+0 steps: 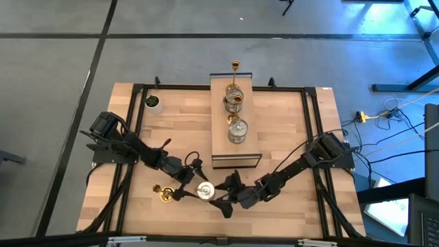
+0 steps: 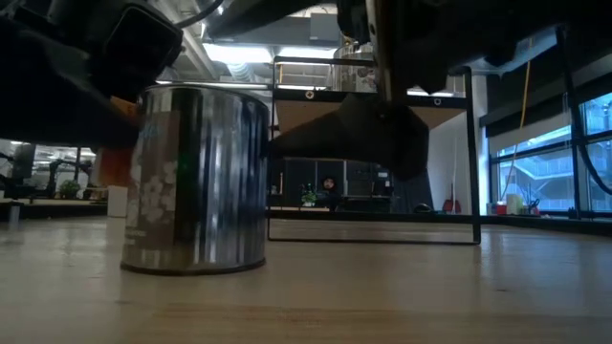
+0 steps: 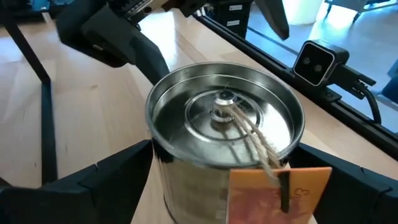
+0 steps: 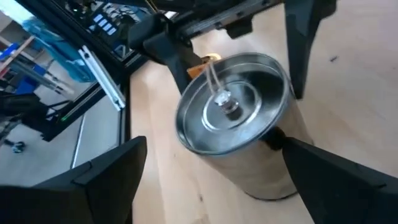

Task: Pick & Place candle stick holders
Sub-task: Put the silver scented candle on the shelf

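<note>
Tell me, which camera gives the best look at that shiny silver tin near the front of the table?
The left wrist view: the silver tin fills it, closed top, inner disc and orange tag clear. The right wrist view shows it tilted, the low view only its side wall, and the high view a small bright circle.

Both pincers crowd the silver holder (image 1: 204, 190); the brass holder (image 1: 163, 193) stands just beside.

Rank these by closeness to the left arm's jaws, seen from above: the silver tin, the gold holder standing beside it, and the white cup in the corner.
Measured from the left gripper:
1. Silver tin, right at the jaws, near the table's front.
2. Gold holder, standing just left of the tin.
3. White cup, far back left corner.
</note>
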